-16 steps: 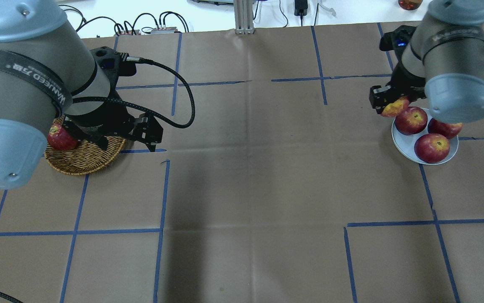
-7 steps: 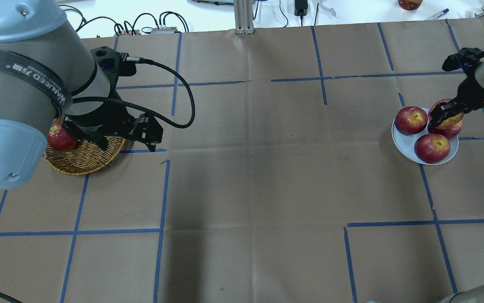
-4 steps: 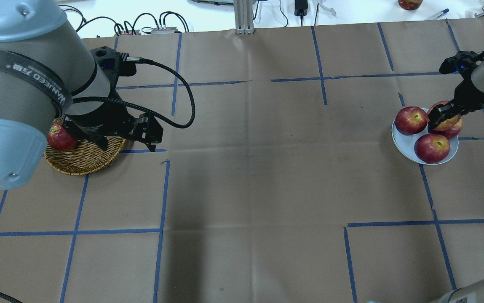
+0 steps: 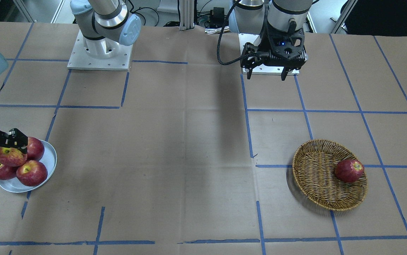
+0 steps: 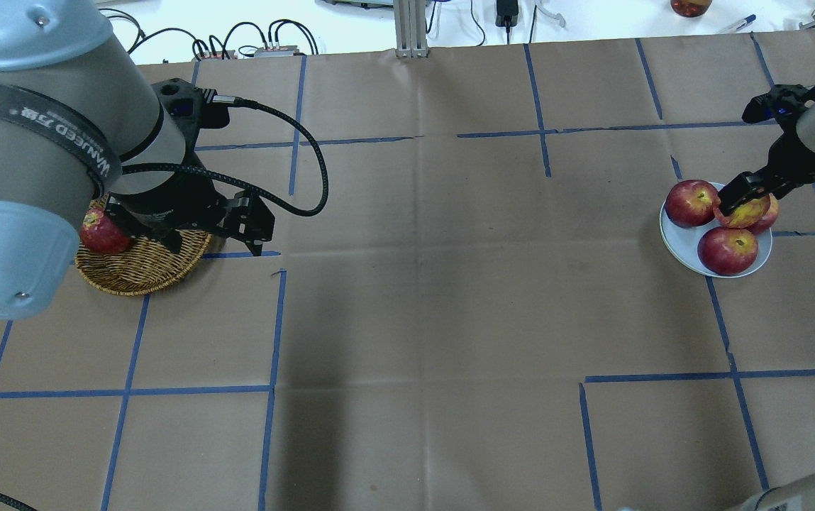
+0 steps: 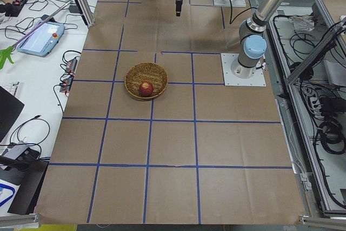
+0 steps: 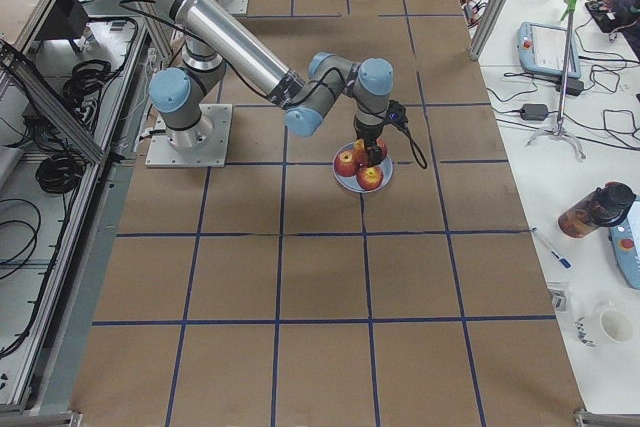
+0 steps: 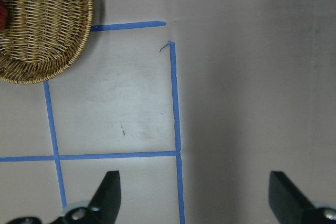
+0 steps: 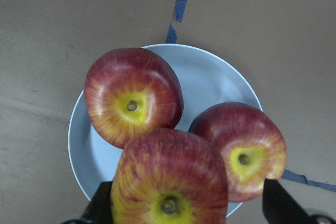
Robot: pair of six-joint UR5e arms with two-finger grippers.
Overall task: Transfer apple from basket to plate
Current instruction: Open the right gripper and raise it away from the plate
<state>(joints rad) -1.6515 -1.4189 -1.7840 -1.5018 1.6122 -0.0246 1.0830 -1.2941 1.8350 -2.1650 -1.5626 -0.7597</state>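
Note:
My right gripper [image 5: 739, 196] is open around the orange-red apple with yellow streaks [image 5: 743, 212], also seen in the right wrist view [image 9: 169, 182]. The apple rests on the pale plate [image 5: 687, 255], on top of three darker red apples [image 5: 691, 202] lying there. From the front the streaked apple [image 4: 11, 156] sits atop that cluster on the plate [image 4: 50, 161]. The wicker basket [image 5: 145, 271] at the left holds one dark red apple [image 4: 349, 170]. My left gripper [image 4: 266, 75] is open and empty, raised beside the basket [image 8: 47, 30].
Brown paper with blue tape lines covers the table. My left arm's large body hides part of the basket in the overhead view. Cables and a metal post [image 5: 411, 28] stand at the far edge. The right arm reaches in from the right edge.
My right gripper has carried the apple from the plate's far-left rim to over the plate, then down and slightly left among the three apples. The left arm has not moved.

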